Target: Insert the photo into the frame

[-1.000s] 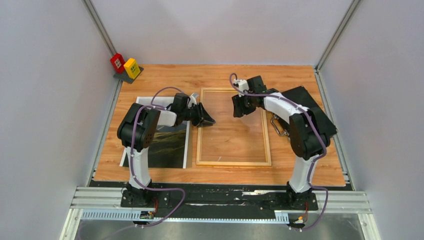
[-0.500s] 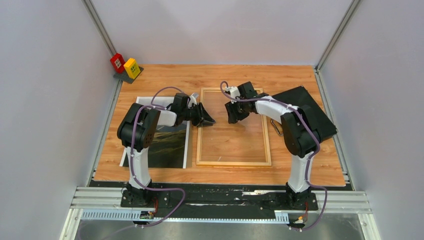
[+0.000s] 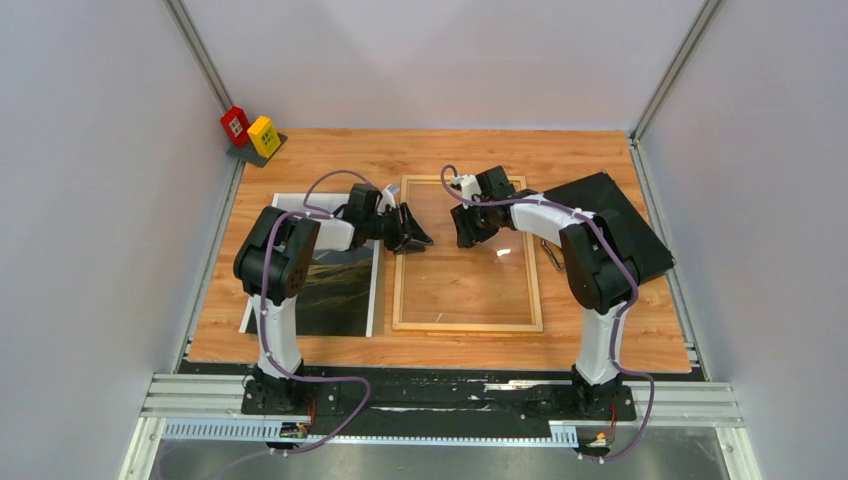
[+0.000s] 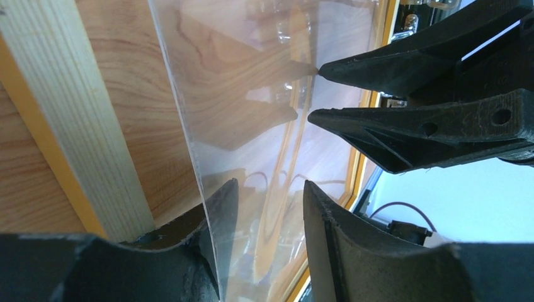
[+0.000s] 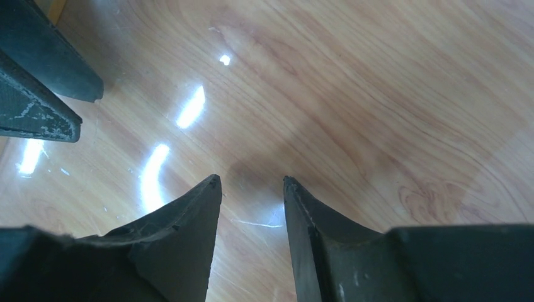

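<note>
You seem to be freeing the frame's [image 3: 467, 325] clear pane [image 4: 252, 94]: left claw [image 4: 269, 185] parted astride its edge, right claw [image 5: 252, 179] parted, empty, above it. The photo [image 3: 340, 290] lies at the frame's nine o'clock. Next the left claw likely lets go and backs away.

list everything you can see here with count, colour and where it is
photo: 1, dark grey-green, white border, flat left of frame
frame: 1, light wood, table centre
clear pane: 1, transparent, across the frame opening
case: 1, black, right of frame
red block: 1, red, far-left corner
yellow block: 1, yellow, beside red block
table: 1, wood-grain, under everything
left gripper: 1, black, open, at frame's left rail
right gripper: 1, black, open, above pane
</note>
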{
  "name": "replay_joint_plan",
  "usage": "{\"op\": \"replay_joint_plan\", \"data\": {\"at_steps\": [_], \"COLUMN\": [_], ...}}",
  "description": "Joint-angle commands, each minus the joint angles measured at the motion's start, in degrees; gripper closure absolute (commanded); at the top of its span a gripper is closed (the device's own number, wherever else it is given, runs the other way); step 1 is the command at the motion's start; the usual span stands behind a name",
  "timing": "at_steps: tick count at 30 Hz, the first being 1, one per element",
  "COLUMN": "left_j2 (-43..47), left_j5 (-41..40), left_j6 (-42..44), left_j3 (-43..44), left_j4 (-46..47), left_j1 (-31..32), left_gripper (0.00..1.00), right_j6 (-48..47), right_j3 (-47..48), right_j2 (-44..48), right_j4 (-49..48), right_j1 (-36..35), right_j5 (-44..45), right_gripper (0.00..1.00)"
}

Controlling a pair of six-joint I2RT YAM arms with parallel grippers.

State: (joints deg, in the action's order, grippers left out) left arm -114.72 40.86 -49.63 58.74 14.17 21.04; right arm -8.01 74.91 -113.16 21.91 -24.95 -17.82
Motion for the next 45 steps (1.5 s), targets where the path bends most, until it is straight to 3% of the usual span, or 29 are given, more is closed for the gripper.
{"op": "replay_joint_plan", "data": {"at_steps": [1, 15, 45], "left_j2": [1.82, 5.35, 22.5], "left_j5": [-5.54, -11.64, -20.49], "left_j6": [7.46, 14.95, 28.93], "left_j3": [0.94, 5.41, 4.93], "left_j4": [-7.26, -19.1, -31.61], "left_j1": [0.15, -0.18, -4.17], "left_gripper": [0.47, 0.34, 0.33], "right_j6": [-1.22, -0.78, -0.38], "right_j3": [-1.3, -1.83, -1.7], "right_j2": [-0.12, 0.07, 2.08], "right_j4": [-0.63, -0.99, -0.49], "right_j1": [-0.11, 1.11, 1.46], "right_j5": [1.74, 0.79, 0.91], "right_gripper": [0.56, 0.56, 0.53]}}
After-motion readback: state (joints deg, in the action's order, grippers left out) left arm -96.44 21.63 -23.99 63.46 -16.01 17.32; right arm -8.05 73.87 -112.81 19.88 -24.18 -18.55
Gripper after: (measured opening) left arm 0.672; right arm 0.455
